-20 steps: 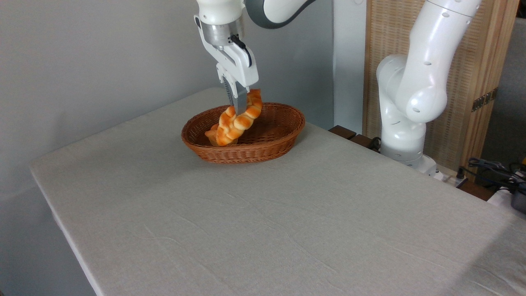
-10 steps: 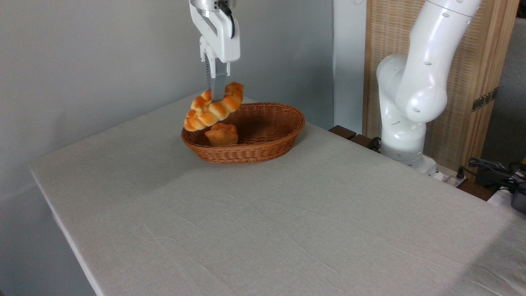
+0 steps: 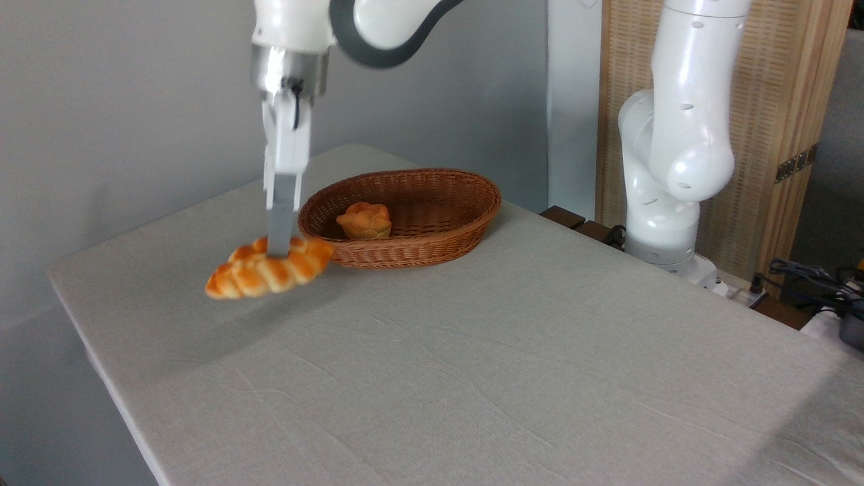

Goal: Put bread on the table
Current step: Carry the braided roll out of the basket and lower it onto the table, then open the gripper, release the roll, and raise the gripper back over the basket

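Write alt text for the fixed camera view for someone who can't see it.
A white robot arm's hand grips a braided bread just above a grey-beige table, left of a wicker basket holding a small bun.

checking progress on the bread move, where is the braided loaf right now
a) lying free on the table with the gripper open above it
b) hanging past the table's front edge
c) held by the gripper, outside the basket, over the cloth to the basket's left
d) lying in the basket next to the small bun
c: the gripper is shut on the bread, which is outside the basket to its left, over the table; only the small bun is inside.
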You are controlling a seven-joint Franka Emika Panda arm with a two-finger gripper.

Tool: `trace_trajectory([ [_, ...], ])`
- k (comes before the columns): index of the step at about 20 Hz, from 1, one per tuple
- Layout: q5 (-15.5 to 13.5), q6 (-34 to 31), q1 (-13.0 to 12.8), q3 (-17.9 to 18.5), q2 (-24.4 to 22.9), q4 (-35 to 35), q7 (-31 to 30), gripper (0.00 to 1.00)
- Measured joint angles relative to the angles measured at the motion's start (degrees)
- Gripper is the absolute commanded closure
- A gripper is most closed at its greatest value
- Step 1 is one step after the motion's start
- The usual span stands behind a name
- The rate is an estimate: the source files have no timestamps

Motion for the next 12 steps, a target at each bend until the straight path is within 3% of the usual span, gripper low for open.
trace_trajectory([
  [2,2.2,2.57,0.01,0.0,2.82,0.06,0.0,0.15],
  [4,3.87,3.87,0.01,0.0,4.71,0.15,0.0,0.0],
  [12,5.34,4.75,-0.15,-0.3,7.33,0.25,0.08,0.0],
])
